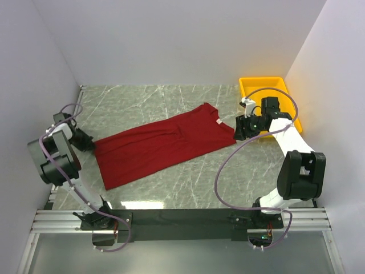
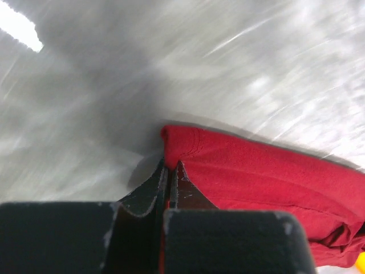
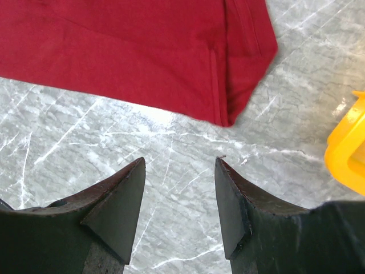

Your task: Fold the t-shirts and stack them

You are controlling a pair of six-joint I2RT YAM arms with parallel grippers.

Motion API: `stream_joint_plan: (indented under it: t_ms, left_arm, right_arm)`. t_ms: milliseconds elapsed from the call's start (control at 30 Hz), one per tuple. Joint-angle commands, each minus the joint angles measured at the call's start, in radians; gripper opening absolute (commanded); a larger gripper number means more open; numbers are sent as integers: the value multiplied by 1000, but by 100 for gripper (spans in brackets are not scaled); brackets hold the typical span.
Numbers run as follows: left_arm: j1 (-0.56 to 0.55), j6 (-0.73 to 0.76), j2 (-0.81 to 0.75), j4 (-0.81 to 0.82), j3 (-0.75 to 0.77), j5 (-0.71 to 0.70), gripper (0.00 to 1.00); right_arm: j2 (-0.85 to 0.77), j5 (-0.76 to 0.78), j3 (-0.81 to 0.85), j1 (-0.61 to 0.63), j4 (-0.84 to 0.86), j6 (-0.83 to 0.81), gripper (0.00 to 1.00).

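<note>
Pinching a hem corner of the dark red t-shirt (image 1: 165,142) in my left end effector (image 2: 171,174), jaws closed tight on the cloth. My right end effector (image 3: 179,171) hangs partly open and empty over the bench (image 1: 171,188), just short of the shirt's collar-end edge, near the yellow tray (image 1: 262,85). The shirt lies flat as a long strip, seemingly folded lengthwise. I judge crosswise folds and stacking remain.

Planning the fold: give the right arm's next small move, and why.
Probably ease the right gripper forward onto the red t-shirt's near corner and close. Its jaws stand open over the marble table, just short of the cloth, while the left gripper is shut on the opposite end.
</note>
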Motion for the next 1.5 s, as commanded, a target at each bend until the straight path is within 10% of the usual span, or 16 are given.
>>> stream_joint_plan:
  t_ms: [0, 367, 700, 1233, 1467]
  left_arm:
    - [36, -63, -109, -44, -99, -41, 1]
    - [77, -102, -442, 3, -170, 1, 65]
    - [77, -79, -614, 19, -198, 8, 70]
    - [77, -99, -626, -8, -153, 88, 71]
    - [77, -96, -629, -15, -149, 99, 71]
  right_arm:
    - [33, -11, 69, 5, 24, 0, 59]
    - [384, 173, 422, 189, 40, 94, 64]
    - [849, 329, 1061, 295, -88, 204, 71]
    - [1026, 408, 1238, 321, -170, 189, 68]
    - [1041, 403, 1252, 321, -184, 183, 49]
